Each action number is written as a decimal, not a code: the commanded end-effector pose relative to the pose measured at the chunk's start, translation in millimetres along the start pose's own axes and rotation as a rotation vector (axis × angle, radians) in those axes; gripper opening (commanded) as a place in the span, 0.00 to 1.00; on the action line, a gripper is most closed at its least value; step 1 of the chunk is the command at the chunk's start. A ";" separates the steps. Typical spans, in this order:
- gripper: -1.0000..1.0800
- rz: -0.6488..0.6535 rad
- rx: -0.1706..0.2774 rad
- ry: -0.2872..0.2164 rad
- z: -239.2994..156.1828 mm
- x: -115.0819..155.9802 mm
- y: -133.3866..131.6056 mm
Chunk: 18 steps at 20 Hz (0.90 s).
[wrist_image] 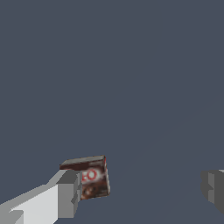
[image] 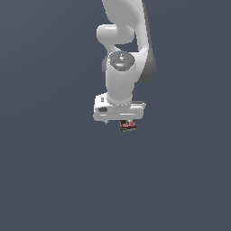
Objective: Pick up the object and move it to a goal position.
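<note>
The object (image: 128, 125) is a tiny dark red-brown box with whitish markings. In the exterior view it peeks out just below the white hand of my gripper (image: 118, 121), toward that view's right. In the wrist view the object (wrist_image: 92, 177) lies beyond the left finger of my gripper (wrist_image: 140, 192), partly hidden by it. It is close against one grey fingertip (wrist_image: 68, 192), and I cannot tell if they touch. The other fingertip (wrist_image: 213, 189) stands far from it, with a wide gap. The gripper is open and grips nothing.
A plain dark grey-blue surface (image: 45, 171) fills both views. The white arm (image: 122, 58) rises above the gripper in the exterior view. No other objects or edges are in sight.
</note>
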<state>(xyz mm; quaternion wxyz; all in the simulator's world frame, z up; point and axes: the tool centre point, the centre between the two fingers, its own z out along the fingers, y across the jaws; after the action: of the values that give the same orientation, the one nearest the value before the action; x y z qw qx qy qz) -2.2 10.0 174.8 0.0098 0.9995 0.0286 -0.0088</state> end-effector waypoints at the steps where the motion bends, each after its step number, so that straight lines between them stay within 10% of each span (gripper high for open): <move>1: 0.96 0.000 0.000 0.000 0.0 0.0 0.0; 18: 0.96 0.046 0.027 0.005 7.2 0.6 3.8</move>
<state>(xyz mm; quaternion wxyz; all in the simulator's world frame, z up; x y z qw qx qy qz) -1.1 5.5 168.4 -0.0034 0.9999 0.0094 -0.0062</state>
